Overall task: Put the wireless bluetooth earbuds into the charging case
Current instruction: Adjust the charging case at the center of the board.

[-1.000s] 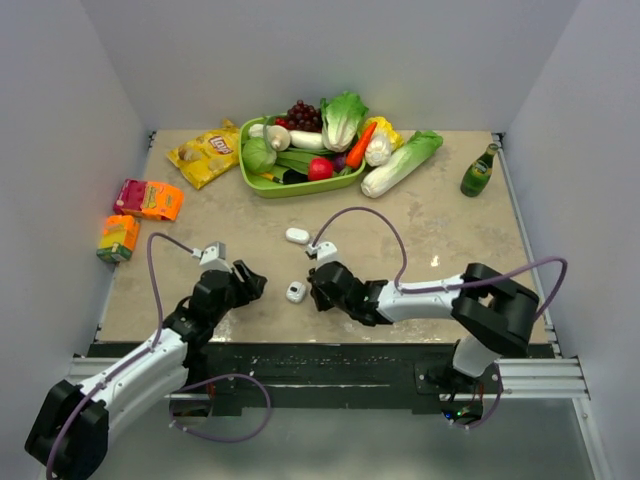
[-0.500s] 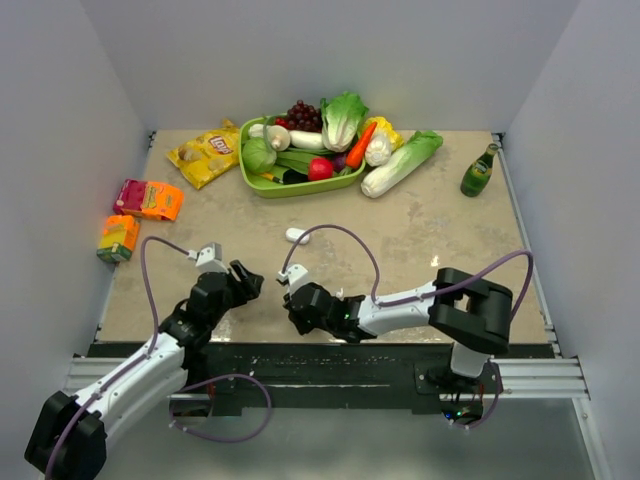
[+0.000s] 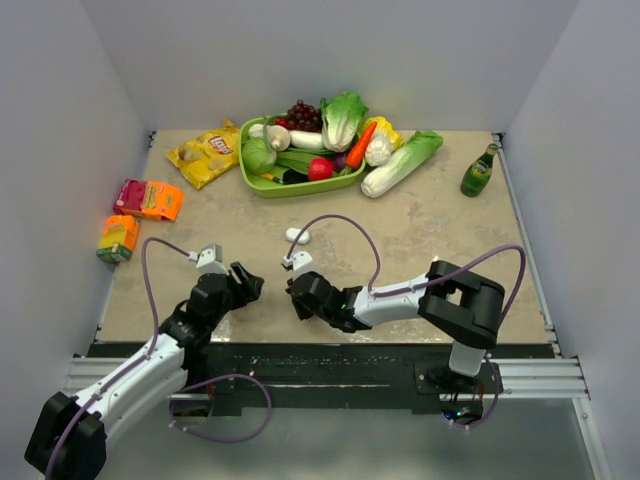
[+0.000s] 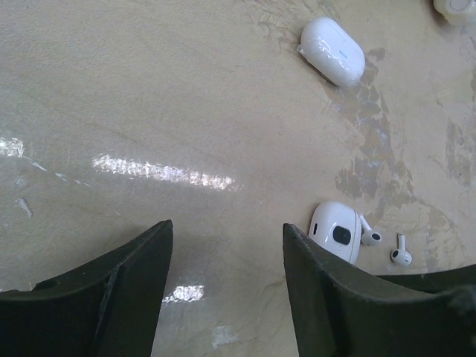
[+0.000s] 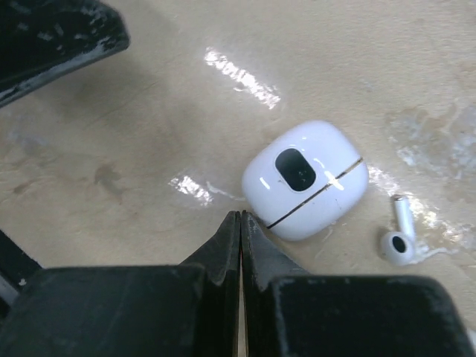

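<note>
My right gripper [image 5: 240, 216] had its fingers pressed together on nothing. The tips pointed down at the rim of the charging case [image 5: 305, 181], so close that I couldn't tell whether they touched it. The case lay flat close to the near edge of the bench, about midway along it. Its seam was only a thin line, so I judged the lid closed.

One earbud [image 5: 398, 238] lay loose just beside the case. The left wrist view showed two there, the nearer earbud [image 4: 370, 235] against the case and the outer earbud [image 4: 401, 254] just apart. My left gripper [image 4: 227, 227] hung spread and empty to the left. A spare case [image 4: 332, 50] sat further in.

My worry was a push. The tips could skate off that rounded, glossy shell, or shove it into the buds and scatter them toward the near edge. The buds, far smaller than the fingers, could squirt out of a pinch.
</note>
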### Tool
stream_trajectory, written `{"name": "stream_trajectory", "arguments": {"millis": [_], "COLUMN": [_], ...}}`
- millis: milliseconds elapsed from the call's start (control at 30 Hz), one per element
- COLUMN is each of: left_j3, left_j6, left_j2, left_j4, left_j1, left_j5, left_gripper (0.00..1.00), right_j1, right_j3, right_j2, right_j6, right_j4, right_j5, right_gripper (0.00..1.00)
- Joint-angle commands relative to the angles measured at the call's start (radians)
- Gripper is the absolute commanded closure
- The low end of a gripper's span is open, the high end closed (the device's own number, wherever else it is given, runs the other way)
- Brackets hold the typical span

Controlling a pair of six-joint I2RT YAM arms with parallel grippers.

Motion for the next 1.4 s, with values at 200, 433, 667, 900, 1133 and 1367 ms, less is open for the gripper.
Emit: {"name": "stream_trajectory", "arguments": {"millis": [200, 433, 667, 900, 1133, 1367], "left_j3": [-0.004, 0.002, 0.012, 0.007, 0.005, 0.005], "left_j6": [0.025, 0.044, 0.051, 0.050, 0.051, 0.059], "left_j2": [0.043, 0.066, 0.095, 0.095, 0.104, 0.095], "left_j4": [0.058, 0.069, 0.083, 0.087, 0.095, 0.093], "left_j1": [-0.003, -0.003, -0.004, -0.003, -0.003, -0.004], "left_j5": [0.037, 0.048, 0.065, 0.062, 0.066, 0.072], "left_gripper": [0.34, 0.32, 0.27, 0.27, 0.27, 0.27], "right_j1": [-0.039, -0.060, -0.083, -0.066, -0.048, -0.048], "right_j3": [-0.077, -0.115, -0.128, -0.137, -0.102, -0.034], "right_j2": [-0.052, -0.078, -0.118, -0.127, -0.106, -0.046], "right_j6": [0.005, 0.008, -0.024, -0.049, -0.080, -0.072], "right_j4": [0.029, 0.038, 0.069, 0.110, 0.138, 0.135], "right_j5": [0.070, 0.082, 0.044, -0.057, -0.099, -0.085], "right_gripper": [1.00, 1.00, 1.00, 1.00, 1.00, 1.00]}}
